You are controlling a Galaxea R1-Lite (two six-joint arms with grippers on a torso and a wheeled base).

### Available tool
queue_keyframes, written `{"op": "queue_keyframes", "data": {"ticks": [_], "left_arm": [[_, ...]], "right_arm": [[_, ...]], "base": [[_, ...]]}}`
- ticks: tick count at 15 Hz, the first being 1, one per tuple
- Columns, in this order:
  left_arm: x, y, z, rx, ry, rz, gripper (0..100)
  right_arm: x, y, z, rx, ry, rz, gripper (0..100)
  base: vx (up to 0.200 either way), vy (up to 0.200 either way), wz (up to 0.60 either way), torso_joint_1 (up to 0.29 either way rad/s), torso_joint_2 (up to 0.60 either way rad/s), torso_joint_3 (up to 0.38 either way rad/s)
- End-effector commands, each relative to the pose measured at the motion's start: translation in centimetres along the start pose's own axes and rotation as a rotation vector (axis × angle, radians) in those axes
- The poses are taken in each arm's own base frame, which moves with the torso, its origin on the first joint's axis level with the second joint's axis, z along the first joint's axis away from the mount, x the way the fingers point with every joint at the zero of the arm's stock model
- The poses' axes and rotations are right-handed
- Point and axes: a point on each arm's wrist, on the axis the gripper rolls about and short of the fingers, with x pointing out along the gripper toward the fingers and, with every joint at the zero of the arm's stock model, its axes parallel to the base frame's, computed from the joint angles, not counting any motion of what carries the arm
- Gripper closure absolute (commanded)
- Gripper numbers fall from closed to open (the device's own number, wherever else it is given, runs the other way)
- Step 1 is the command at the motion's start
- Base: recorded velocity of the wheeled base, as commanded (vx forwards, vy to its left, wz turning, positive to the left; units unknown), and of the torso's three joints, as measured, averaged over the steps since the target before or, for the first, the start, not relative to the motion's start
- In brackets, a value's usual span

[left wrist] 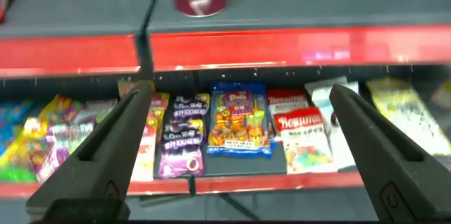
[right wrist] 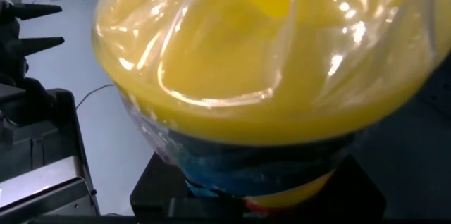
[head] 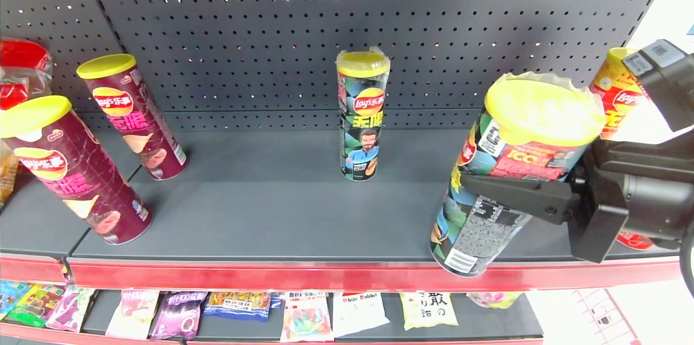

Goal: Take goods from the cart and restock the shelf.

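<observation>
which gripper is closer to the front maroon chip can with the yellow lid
Left. The left gripper hangs just below and in front of the front maroon yellow-lidded chip can; the right gripper is far across the shelf, gripping a dark patterned yellow-lidded can.

Head overlooks shelf (head: 282, 215); left wrist close below, sharing red edge (left wrist: 282, 46).

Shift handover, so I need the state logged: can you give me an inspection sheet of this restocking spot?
Surface: dark shelf, red front lip.
Job's things: held can at the front lip, right end; matching can upright mid-shelf; front maroon can and rear maroon can at left.
Clutter: snack packets on the lower shelf.
Hands: right hand shut on held can; left hand open, before the lower shelf.
Cables: thin cable on the floor.
Surroundings: pegboard back panel.
</observation>
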Motion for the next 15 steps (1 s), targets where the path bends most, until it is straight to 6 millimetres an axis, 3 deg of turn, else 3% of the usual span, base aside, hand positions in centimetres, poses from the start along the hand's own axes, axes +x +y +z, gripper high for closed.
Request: {"op": "queue_keyframes", "data": {"ticks": [1,2,4,5,6,7,9,10,11,15], "left_arm": [[-0.1,0.1,4.3,0.021,-0.058,-0.084,0],[1.5,0.4,10.1,-0.046,-0.034,-0.095,0],[3.7,0.6,16.4,-0.129,-0.058,-0.157,0],[5.9,0.1,17.6,-0.108,-0.008,-0.330,0],[7.0,-0.2,17.6,-0.103,0.033,-0.434,0],[9.3,-1.1,17.9,-0.096,0.095,-0.612,0],[14.1,-2.7,18.8,-0.019,0.128,-0.772,0],[15.5,-3.1,19.1,0.003,0.129,-0.795,0],[18.9,-4.0,19.7,0.022,0.140,-0.835,0],[25.7,-5.9,20.0,0.112,0.134,-0.932,0]], "right_arm": [[-0.2,0.0,0.4,-0.009,-0.016,-0.003,100],[-0.2,0.0,0.5,-0.010,-0.018,-0.004,100],[-0.1,0.0,0.4,-0.008,-0.014,-0.003,100],[-0.2,-0.1,0.6,-0.010,-0.020,-0.013,100],[-0.2,-0.1,0.8,-0.013,-0.026,-0.028,100],[-0.4,-0.2,1.0,-0.014,-0.028,-0.057,100],[-0.6,-0.2,1.2,-0.016,-0.037,-0.070,100],[-0.6,-0.2,1.2,-0.016,-0.036,-0.074,100],[-0.5,-0.3,1.2,-0.016,-0.034,-0.090,100],[-0.5,-0.4,1.2,-0.010,-0.032,-0.096,100]], "base": [[0.000,0.000,0.00,0.000,0.00,0.000],[0.000,0.000,0.00,0.000,0.00,0.000],[0.000,0.000,0.00,0.000,0.00,0.000],[0.000,0.000,0.00,0.000,0.00,0.000],[0.000,0.000,0.00,0.000,0.00,0.000],[0.000,0.000,0.00,0.000,0.00,0.000],[0.000,0.000,0.00,0.000,0.00,0.000],[0.000,0.000,0.00,0.000,0.00,0.000],[0.000,0.000,0.00,0.000,0.00,0.000],[0.000,0.000,0.00,0.000,0.00,0.000]]}}
